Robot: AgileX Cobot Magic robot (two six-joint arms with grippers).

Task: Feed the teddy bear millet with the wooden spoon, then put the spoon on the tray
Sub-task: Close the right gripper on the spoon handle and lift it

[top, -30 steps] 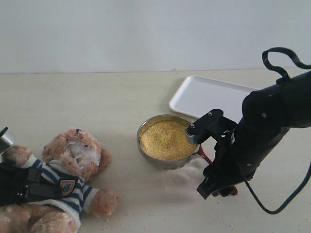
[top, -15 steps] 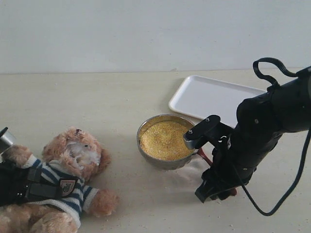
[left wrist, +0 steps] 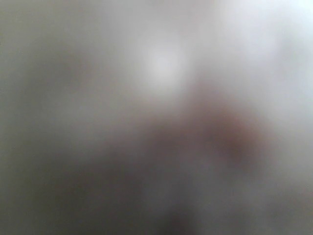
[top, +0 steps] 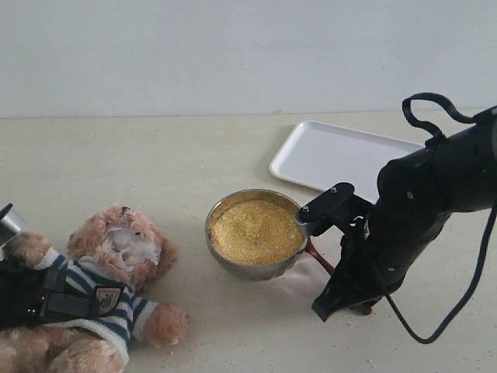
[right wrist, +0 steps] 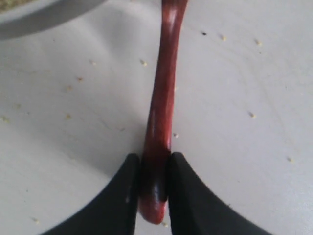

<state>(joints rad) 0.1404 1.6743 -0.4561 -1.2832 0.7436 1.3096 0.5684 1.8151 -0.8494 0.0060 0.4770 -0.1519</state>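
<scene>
One teddy bear (top: 116, 260), one metal bowl (top: 250, 271) of millet (top: 255, 231), one tray (top: 342, 155), one wooden spoon (right wrist: 164, 98). The right gripper (right wrist: 154, 161) pinches the spoon's handle end between its jaws. The left gripper (top: 39, 299) rests on the bear, its state unclear.

Beige table (top: 155, 163), teddy bear (top: 116, 264), metal bowl (top: 248, 272), white tray (top: 342, 155)

The teddy bear (top: 116, 268) lies at the lower left of the frame. The bowl (top: 252, 270) sits in the middle, with millet (top: 255, 231) in it. The wooden spoon (top: 320, 258) is just right of the bowl. The tray (top: 342, 155) lies behind (upper right).
</scene>
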